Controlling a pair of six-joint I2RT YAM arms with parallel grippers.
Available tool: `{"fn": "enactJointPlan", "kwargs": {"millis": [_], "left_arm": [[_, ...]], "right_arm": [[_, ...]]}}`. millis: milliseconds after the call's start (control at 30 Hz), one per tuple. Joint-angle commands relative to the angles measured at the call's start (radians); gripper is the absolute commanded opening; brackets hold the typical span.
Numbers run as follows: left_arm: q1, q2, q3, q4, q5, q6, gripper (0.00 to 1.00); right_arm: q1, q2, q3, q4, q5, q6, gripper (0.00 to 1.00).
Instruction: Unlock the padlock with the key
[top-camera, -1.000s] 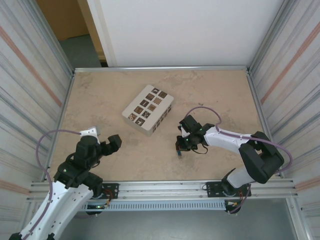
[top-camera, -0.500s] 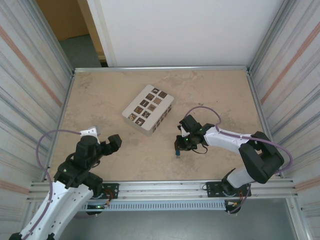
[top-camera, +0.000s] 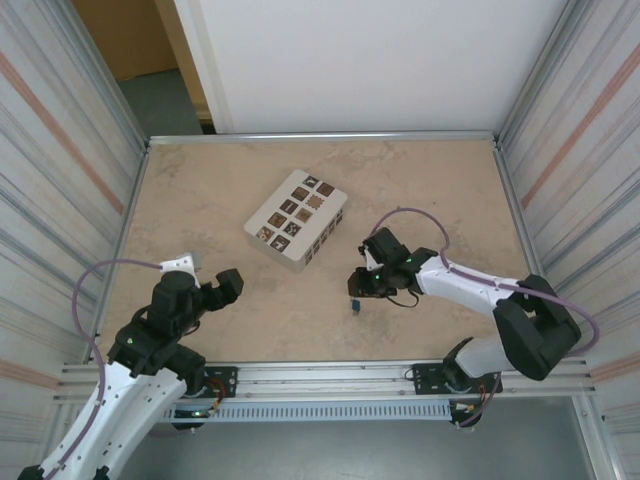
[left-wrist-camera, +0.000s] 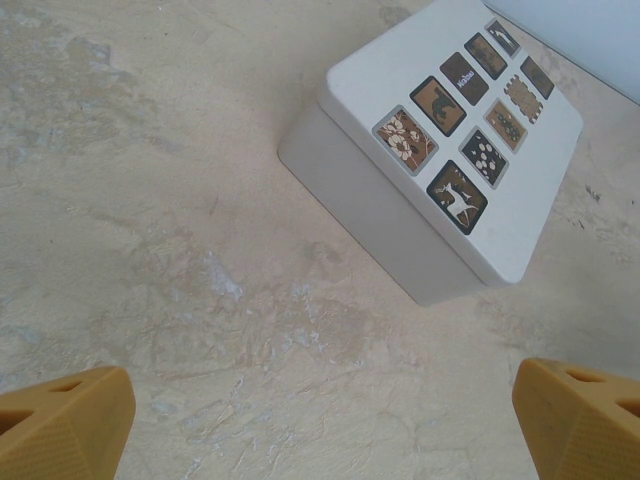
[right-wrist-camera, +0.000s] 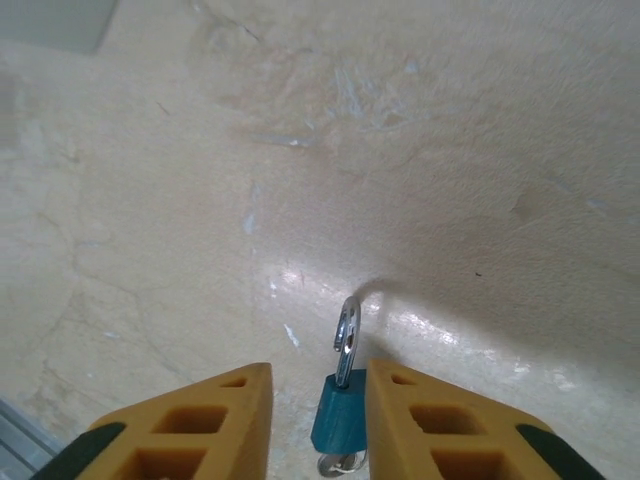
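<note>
A small blue padlock (right-wrist-camera: 343, 418) with a silver shackle lies on the table between my right gripper's (right-wrist-camera: 318, 425) yellow fingers. It rests close against the right-hand finger (right-wrist-camera: 420, 420), and a clear gap separates it from the left-hand one. A bit of silver metal, seemingly the key (right-wrist-camera: 345, 465), pokes out beneath the padlock's body. In the top view the padlock (top-camera: 355, 305) sits just below the right gripper (top-camera: 357, 291). My left gripper (left-wrist-camera: 320, 425) hangs open over bare table, its fingers wide apart with nothing between them; in the top view the left gripper (top-camera: 228, 285) is at the near left.
A white box (top-camera: 296, 219) with several brown picture tiles on its lid stands mid-table, ahead of the left gripper as the white box (left-wrist-camera: 450, 150). Metal rails and panel walls bound the table on all sides.
The right gripper's jaws have parted from a shut hold on the padlock. The padlock stays in place on the table. The left arm has not moved.
</note>
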Motion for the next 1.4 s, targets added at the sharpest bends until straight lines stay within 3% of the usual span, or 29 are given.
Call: {"fn": "enactJointPlan", "kwargs": {"millis": [0,233,433,667,833,1033,1167,1367], "left_arm": [[0.007,0.008,0.025,-0.01,-0.039,-0.008,0.98],[0.007,0.015,0.022,-0.011,-0.123,-0.048,0.98],[0.008,0.046,0.031,-0.021,-0.182,-0.062,0.98],[0.018,0.13,0.06,-0.001,-0.264,0.012,0.99],[0.067,0.185,0.055,0.071,-0.313,0.101,0.99],[0.199,0.245,0.033,0.212,-0.255,0.22,0.99],[0.301,0.296,-0.004,0.318,-0.161,0.263,0.99],[0.355,0.418,-0.032,0.483,-0.152,0.397,0.99]], "right_arm": [[-0.017,-0.082,-0.014,-0.054,0.057,-0.005,0.34],[-0.068,-0.265,-0.025,-0.109,0.165,-0.037,0.43],[-0.196,-0.431,-0.075,-0.114,0.185,-0.1,0.51],[-0.361,-0.561,-0.112,-0.091,0.224,-0.185,0.72],[-0.472,-0.579,-0.132,-0.035,0.211,-0.231,0.8],[-0.658,-0.56,-0.169,0.096,0.095,-0.249,1.0],[-0.763,-0.522,-0.204,0.215,0.051,-0.257,0.99],[-0.804,-0.44,-0.284,0.479,0.184,-0.292,0.99]]}}
